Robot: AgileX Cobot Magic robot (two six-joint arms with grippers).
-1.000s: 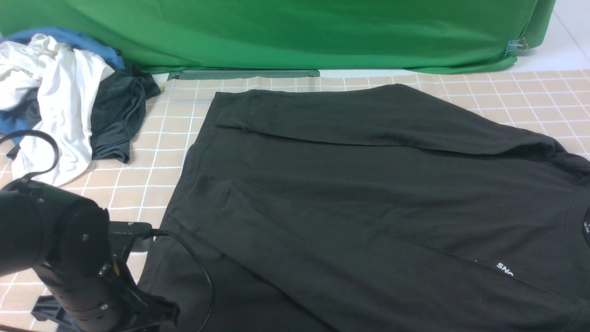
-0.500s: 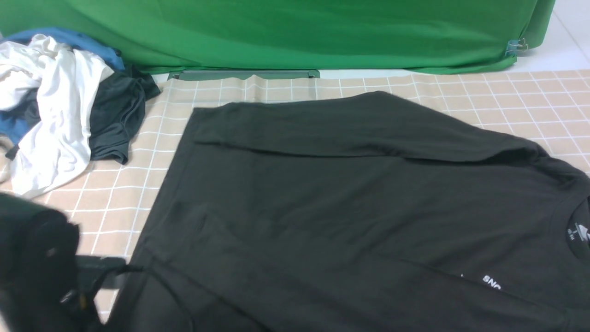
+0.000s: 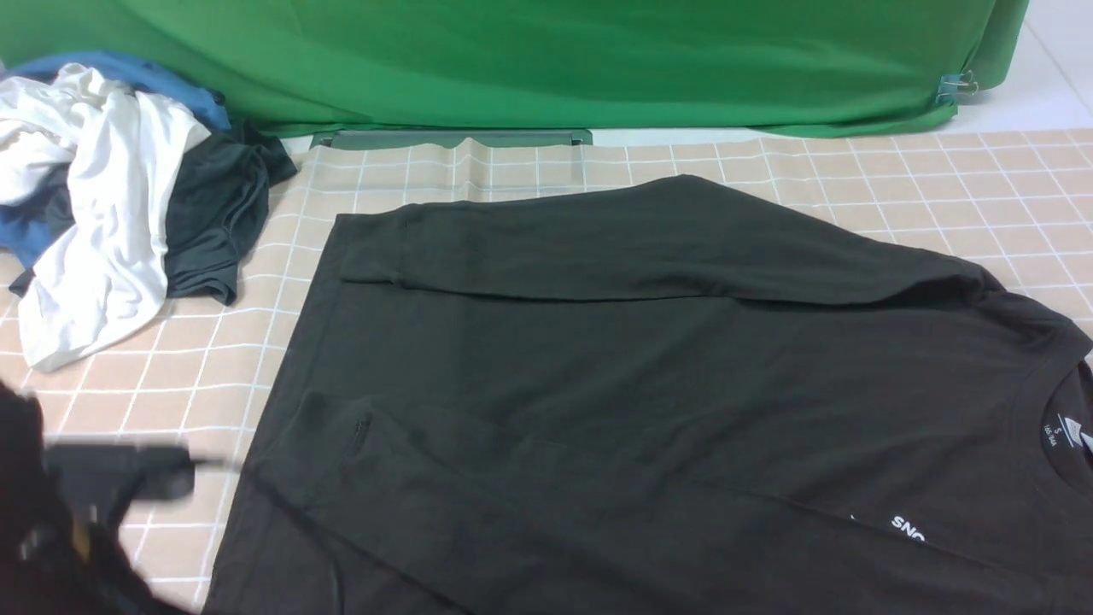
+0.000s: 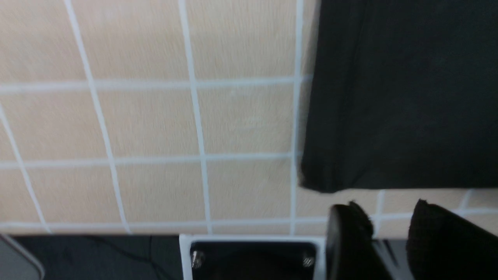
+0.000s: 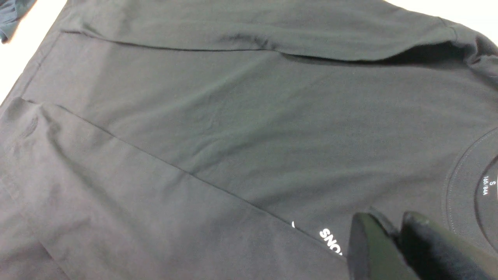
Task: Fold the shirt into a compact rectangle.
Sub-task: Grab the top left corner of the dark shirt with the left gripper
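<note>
Black shirt (image 3: pixel 649 376) is lying flat across centre-right of the front view, sleeves folded in, soft limp knit likely sagging, so favouring hem corners; left gripper (image 4: pixel 385 208) is hovering spread and empty beside its corner, right gripper (image 5: pixel 389 223) nearly pinched, holding nothing.

Green cloth backdrop (image 3: pixel 546 60) behind — beige, white-gridded table cover (image 3: pixel 982 184) below; pale floor (image 3: pixel 1055 77) at far right.

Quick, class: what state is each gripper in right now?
Left gripper: open, holding nothing, just off the shirt corner.
Right gripper: jaws nearly together over the shirt; it grips no fabric.
</note>
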